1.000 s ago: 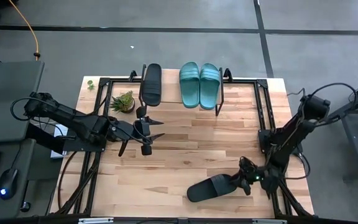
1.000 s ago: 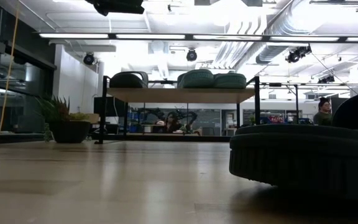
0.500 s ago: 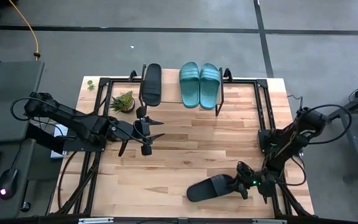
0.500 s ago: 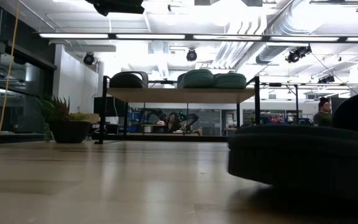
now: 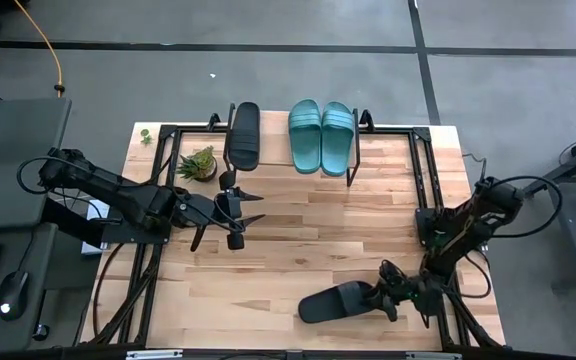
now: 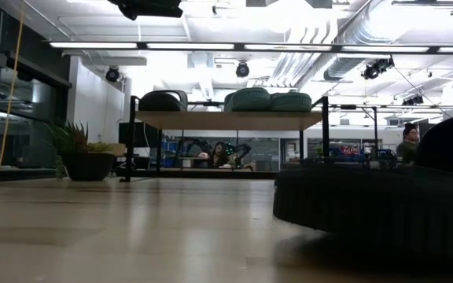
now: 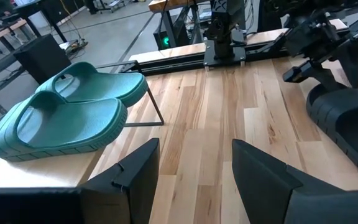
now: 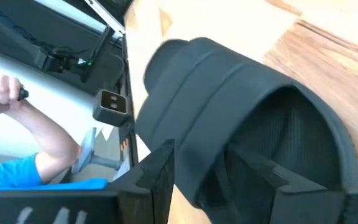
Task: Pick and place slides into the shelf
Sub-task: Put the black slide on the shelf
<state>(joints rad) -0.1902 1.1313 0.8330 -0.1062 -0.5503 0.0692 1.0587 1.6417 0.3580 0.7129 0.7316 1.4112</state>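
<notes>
Left gripper (image 5: 250,207) hung spread, holding nothing, mid-table near the plant (image 5: 199,163). Shelf (image 5: 356,155) carried one black slide (image 5: 244,135) and two teal slides (image 5: 322,136). Right gripper (image 5: 384,288) apparently clamped the last black slide (image 5: 336,301) at the front right.

Robotics lab: exposed ceiling ducts (image 6: 344,47) (strip lights), concrete floor (image 5: 268,80).

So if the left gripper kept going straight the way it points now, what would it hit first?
Bare tabletop mostly; the left gripper is open. Straight on, it would probably first meet the tabletop, though depth is unclear.
</notes>
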